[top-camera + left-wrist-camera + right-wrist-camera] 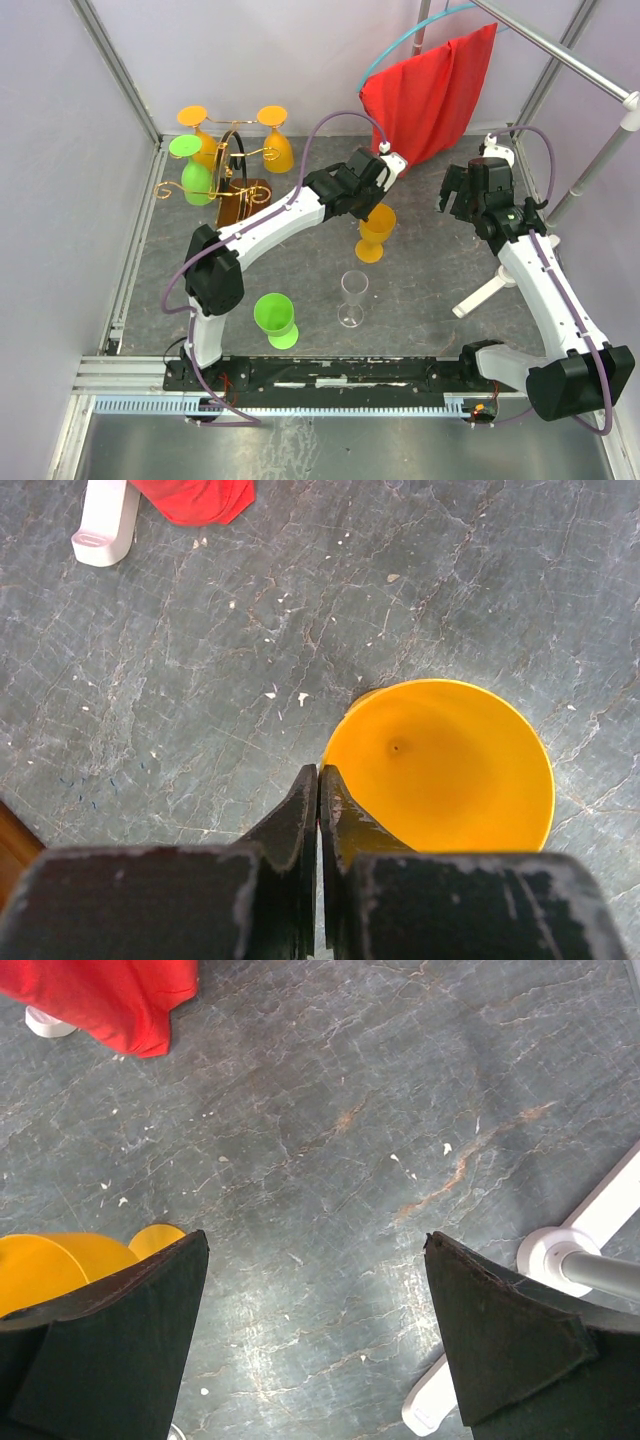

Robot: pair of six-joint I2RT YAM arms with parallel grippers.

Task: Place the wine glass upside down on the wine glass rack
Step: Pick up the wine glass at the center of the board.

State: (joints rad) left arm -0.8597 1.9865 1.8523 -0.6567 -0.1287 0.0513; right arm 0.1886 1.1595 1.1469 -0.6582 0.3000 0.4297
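Observation:
An orange wine glass (377, 232) stands upright on the grey table, mid-right. My left gripper (374, 203) is directly above it. In the left wrist view the left gripper (319, 770) is shut, its two fingers pinched on the near rim of the orange glass (450, 770), one finger inside the bowl and one outside. The wine glass rack (243, 200) stands at the back left, with two orange glasses and a green one hanging upside down on its wire arms. My right gripper (455, 195) hovers open to the right of the orange glass (60, 1260); nothing lies between the right gripper's (315, 1245) fingers.
A clear glass (352, 297) and a green glass (275, 320) stand upright near the front. A red cloth (430, 90) hangs at the back on a hoop. A white stand foot (485, 292) and a slanted metal pole are on the right. Enclosure walls surround the table.

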